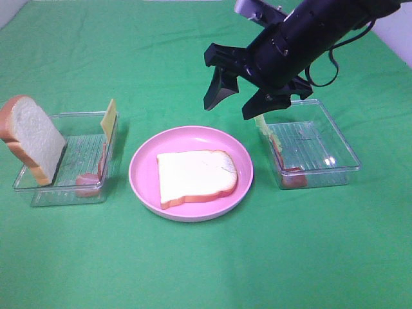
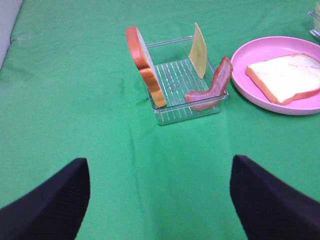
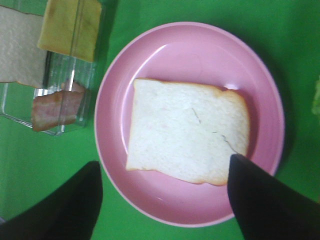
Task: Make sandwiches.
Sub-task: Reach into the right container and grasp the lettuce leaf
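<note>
Green cloth [image 1: 193, 270]: covers the bench; everything rests on it.
Landmark: pink plate [image 1: 138, 168], mid-bench.
Left gripper [image 2: 160, 172]: mine; jaws spread wide, nothing between them. Well left of the plate, facing the left tray; outside the high view.
Left tray [image 1: 64, 196]: just beside the plate's left rim.
Upright bread slice [image 1: 29, 135]: leans at the tray end farthest from the plate.
Cheese square [image 1: 109, 118]: stands on edge at the tray wall nearest the plate.
Left ham strip [image 1: 88, 181]: curled up the plate-side wall.
Base bread slice [image 1: 196, 175]: flat on the plate, alone. The sandwich has one layer only.
Right gripper [image 1: 228, 108]: mine; jaws wide, carrying nothing. In the air over the plate's right rim, between plate and right tray.
Lettuce [image 1: 261, 123]: on edge against the right tray's plate-side wall.
Right tray [image 1: 322, 175]: just right of the plate.
Right ham strip [image 1: 291, 175]: low at the plate-side corner.
Risk, thin fillings: lettuce and cheese sit tight to clear walls; a finger could catch the wall, so the tray lifts or skids.
Risk, light tray: a skewed pull may drag it into the plate.
Risk, placement: an off-centre drop would overhang the base slice and tilt later layers.
</note>
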{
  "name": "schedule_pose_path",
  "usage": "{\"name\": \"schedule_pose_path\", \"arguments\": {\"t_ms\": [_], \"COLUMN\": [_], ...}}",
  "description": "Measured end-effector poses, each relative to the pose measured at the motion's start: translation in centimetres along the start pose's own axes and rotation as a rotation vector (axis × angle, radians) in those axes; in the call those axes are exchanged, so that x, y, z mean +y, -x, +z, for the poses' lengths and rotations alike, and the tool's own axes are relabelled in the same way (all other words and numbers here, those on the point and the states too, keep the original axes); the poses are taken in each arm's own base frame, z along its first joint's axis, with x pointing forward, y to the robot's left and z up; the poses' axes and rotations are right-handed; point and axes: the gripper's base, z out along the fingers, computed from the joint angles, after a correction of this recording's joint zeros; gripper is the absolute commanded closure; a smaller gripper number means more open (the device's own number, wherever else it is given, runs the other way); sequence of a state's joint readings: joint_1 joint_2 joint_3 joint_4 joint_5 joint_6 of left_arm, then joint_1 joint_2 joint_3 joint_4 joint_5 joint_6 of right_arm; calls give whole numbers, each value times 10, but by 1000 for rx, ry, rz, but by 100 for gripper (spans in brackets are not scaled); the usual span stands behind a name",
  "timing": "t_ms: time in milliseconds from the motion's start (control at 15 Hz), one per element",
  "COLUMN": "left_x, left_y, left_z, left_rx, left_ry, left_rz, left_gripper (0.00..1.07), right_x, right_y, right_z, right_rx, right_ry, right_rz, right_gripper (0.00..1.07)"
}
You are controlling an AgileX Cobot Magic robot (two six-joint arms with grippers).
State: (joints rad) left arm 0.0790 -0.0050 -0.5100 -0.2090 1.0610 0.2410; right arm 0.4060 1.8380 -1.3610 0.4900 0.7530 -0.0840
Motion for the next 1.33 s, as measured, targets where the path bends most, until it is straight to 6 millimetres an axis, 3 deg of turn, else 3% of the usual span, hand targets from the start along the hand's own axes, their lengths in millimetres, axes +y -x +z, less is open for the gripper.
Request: {"name": "schedule_pose_path", "arguments": {"t_ms": [200, 333, 467, 667, 733, 867, 933, 1200, 1333], "left_x": [0, 0, 0, 0, 0, 0, 0, 0, 0], "left_y": [0, 0, 0, 0, 0, 0, 0, 0, 0], "left_z": [0, 0, 0, 0, 0, 0, 0, 0, 0], "left_rx": [0, 0, 0, 0, 0, 0, 0, 0, 0], "left_ry": [0, 0, 0, 0, 0, 0, 0, 0, 0], "left_rz": [0, 0, 0, 0, 0, 0, 0, 0, 0], "left_gripper": [32, 32, 32, 32, 32, 32, 32, 32, 32], "right_x": [-1, -2, -2, -6, -11, -17, -22, -36, -45], "right_y": [11, 36, 42, 60, 68, 75, 77, 76, 77], "right_z": [-17, -42, -41, -22, -3, 15, 29, 53, 66], "right_rx": [1, 5, 30, 116, 161, 177, 194, 233, 230], "right_ry": [-109, -288, -308, -335, -349, -355, -360, -405, -445], "right_rz": [-25, -46, -48, -42, -36, -34, -31, -37, -56], "right_gripper": [31, 31, 31, 31, 31, 31, 31, 32, 38]}}
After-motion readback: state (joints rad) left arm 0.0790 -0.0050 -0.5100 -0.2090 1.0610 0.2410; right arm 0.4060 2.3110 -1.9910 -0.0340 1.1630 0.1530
